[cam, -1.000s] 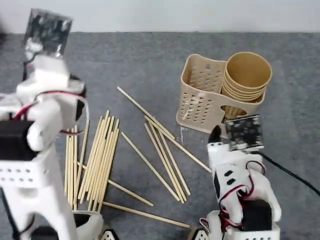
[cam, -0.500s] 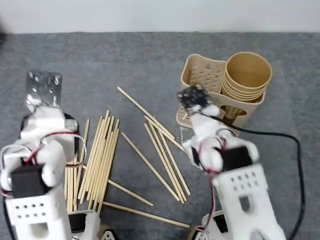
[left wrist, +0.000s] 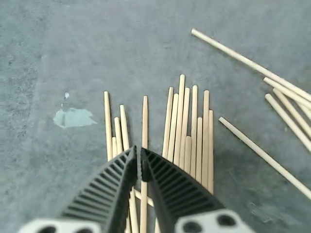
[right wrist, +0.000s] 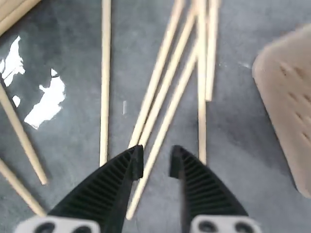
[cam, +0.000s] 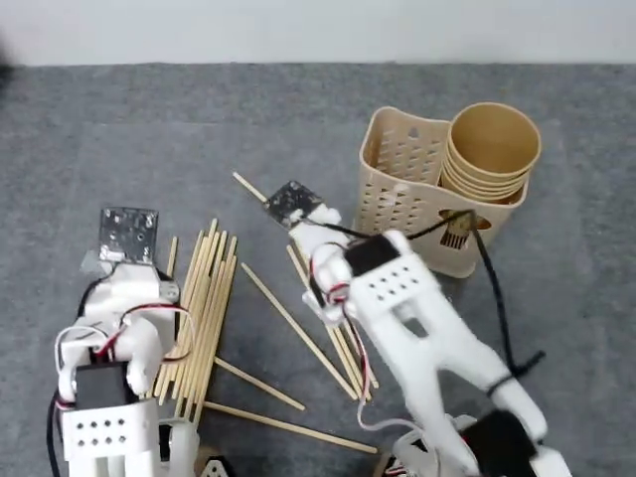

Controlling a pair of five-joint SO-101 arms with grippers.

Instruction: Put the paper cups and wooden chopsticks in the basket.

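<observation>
Grey mat (cam: 199, 129) is covering the table. White strip (cam: 318, 30) is running along the far edge. Pale stain (left wrist: 73, 117) is showing on the mat, L wrist view. White flecks (right wrist: 48, 94) are showing, R wrist view.

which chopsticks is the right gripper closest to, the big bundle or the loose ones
The loose chopsticks beside the basket: one runs between the right gripper's open fingers. The big bundle lies by the left gripper.

left pincer (left wrist: 138, 154) closed, pointing down | right pincer (right wrist: 155, 162) slightly parted, pointing down
</observation>
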